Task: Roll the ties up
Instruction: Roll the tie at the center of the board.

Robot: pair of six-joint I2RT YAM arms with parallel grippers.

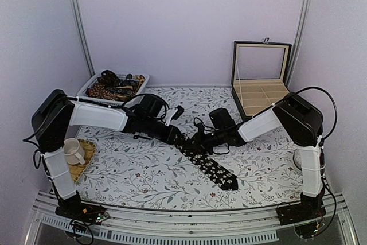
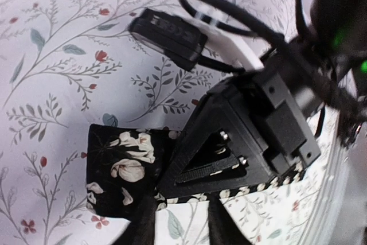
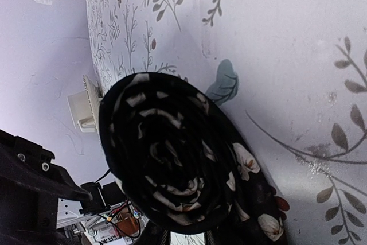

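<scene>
1. Top external view: the leaf-printed table (image 1: 143, 170) fills the floor of the scene
2. The box (image 1: 261, 93) stands open at the back right, and the basket (image 1: 86, 88) of other ties sits at the back left
3. The tie (image 1: 212, 167), black with pale flowers, lies slanting across the middle, its far end wound into a roll (image 3: 172, 159) between the two grippers
4. The left gripper (image 1: 174, 135) is at the roll's left. Its jaws are a little apart, with bare table in the gap, and they grip nothing
5. The right gripper (image 1: 200, 142) meets the roll from the right with narrow jaws, one finger (image 2: 198, 142) against the fabric. Whether they pinch it I cannot tell
6. The cup (image 1: 73, 150) rests on a mat (image 1: 86, 163) at the left, well apart from the tie
</scene>
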